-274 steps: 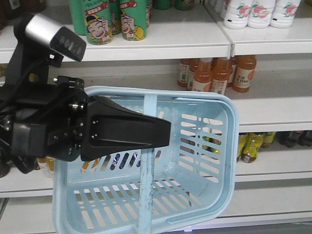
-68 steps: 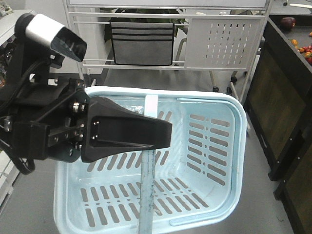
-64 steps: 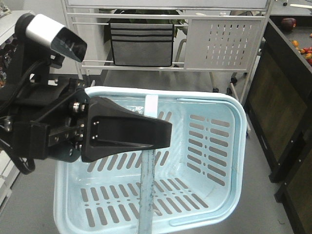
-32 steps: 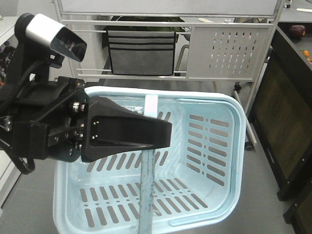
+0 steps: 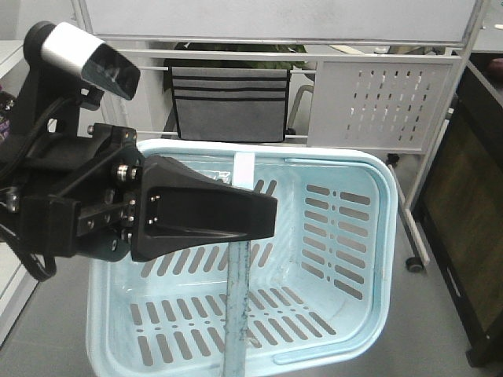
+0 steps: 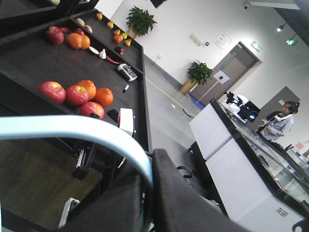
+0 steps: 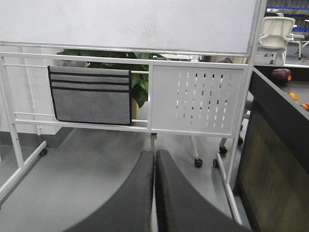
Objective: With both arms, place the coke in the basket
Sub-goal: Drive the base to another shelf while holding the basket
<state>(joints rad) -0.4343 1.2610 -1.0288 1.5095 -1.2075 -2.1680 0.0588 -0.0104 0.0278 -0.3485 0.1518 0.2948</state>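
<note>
A white wheeled rack (image 7: 200, 99) with a grey pocket organiser (image 7: 91, 94) fills the background. No coke shows in any of the 3 views, so it is yet to be found. The light blue basket (image 5: 369, 236) hangs mouth-up and empty. Its handle runs into the left end effector (image 5: 267, 216), whose jaws are clamped on it. The right end effector (image 7: 155, 155) points at the rack with its jaws pressed together, holding nothing.

The step in hand looks like carrying the basket toward the drinks. To do it well, hold the left clamp firm and the basket level, with its mouth unobstructed. Part the right jaws only once the red-labelled bottle is lined up between them.
</note>
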